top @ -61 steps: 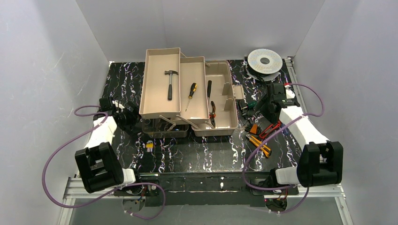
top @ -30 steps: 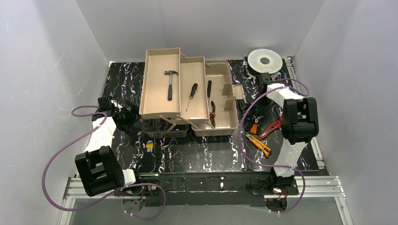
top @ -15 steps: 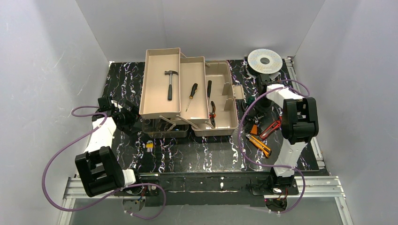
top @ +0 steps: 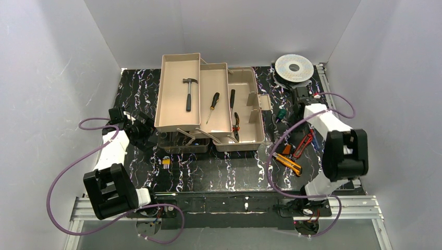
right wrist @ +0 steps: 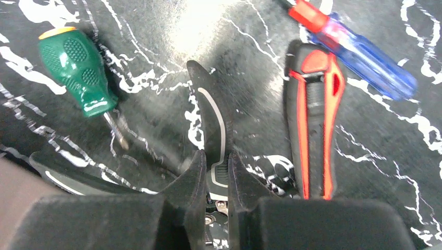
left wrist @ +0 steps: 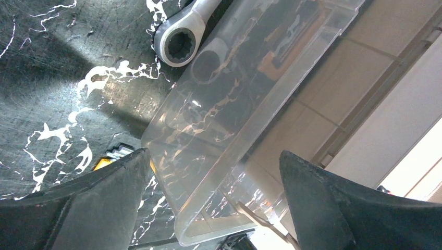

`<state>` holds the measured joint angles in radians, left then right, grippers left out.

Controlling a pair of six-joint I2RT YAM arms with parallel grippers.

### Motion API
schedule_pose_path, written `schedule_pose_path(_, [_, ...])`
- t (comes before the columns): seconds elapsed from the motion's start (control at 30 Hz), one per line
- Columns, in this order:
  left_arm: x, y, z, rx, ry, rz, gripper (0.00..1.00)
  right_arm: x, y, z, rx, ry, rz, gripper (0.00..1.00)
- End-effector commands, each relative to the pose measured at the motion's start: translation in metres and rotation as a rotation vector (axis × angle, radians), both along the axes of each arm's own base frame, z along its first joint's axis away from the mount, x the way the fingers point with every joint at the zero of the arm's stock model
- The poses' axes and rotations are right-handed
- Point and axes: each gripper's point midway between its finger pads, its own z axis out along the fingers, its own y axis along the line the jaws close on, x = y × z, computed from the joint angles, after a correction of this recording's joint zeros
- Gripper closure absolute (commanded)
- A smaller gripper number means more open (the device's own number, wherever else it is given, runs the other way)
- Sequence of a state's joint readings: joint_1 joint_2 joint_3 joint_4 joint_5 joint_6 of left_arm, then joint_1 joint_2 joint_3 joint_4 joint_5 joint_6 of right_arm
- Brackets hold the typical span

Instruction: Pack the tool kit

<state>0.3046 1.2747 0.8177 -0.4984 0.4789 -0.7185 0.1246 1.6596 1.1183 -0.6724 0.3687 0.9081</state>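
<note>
Grip | right gripper (right wrist: 215,161) closed on black curved pliers handle (right wrist: 211,120) (one leg only, may swing) | large tan plastic toolbox (top: 245,86) well to its left | left gripper (left wrist: 212,155) spread wide beside translucent lid (left wrist: 234,104) | we should lift straight, clearing green-handled screwdriver (right wrist: 78,70) and red-black knife (right wrist: 312,114) either side

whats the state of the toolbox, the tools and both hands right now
toolbox: open, trays spread out
hammer: lying in the leftmost tray
left hand: open, at the clear lid, holding nothing
right hand: shut on the black-handled tool
black-handled tool: on the table, one handle gripped
green screwdriver: loose on the table
red knife: loose on the table
</note>
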Motion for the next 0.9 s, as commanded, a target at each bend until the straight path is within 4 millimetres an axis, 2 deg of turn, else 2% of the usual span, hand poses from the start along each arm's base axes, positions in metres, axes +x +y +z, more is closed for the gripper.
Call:
schedule_pose_path(0.0, [-0.003, 0.002, 0.008, 0.017, -0.013, 0.005, 0.05, -0.007, -0.009, 0.042, -0.022, -0.135, -0.026, 0.99])
schedule_pose_path(0.17, [-0.002, 0.002, 0.008, 0.012, -0.011, 0.006, 0.05, -0.008, -0.008, 0.071, -0.011, -0.248, 0.011, 0.99])
schedule_pose_path(0.33, [-0.002, 0.003, 0.008, 0.016, -0.015, 0.008, 0.05, 0.003, 0.007, 0.106, 0.043, -0.381, 0.13, 0.99])
schedule_pose_path(0.43, [-0.003, 0.003, 0.009, 0.018, -0.02, 0.007, 0.05, 0.011, 0.031, 0.129, 0.103, -0.486, 0.321, 0.99])
schedule_pose_path(0.5, [-0.002, 0.003, 0.01, 0.019, -0.022, 0.006, 0.05, 0.017, 0.056, 0.15, 0.169, -0.602, 0.493, 0.99])
schedule_pose_path(0.63, [-0.002, 0.002, 0.01, 0.009, -0.025, 0.003, 0.05, 0.024, 0.089, 0.183, 0.255, -0.712, 0.625, 0.99])
schedule_pose_path(0.73, [-0.001, 0.001, 0.01, -0.001, -0.028, 0.0, 0.05, 0.033, 0.106, 0.189, 0.213, -0.677, 0.64, 0.99])
schedule_pose_path(0.87, [-0.002, 0.001, 0.011, 0.004, -0.031, -0.002, 0.05, 0.048, 0.112, 0.189, -0.003, -0.613, 0.519, 0.99])
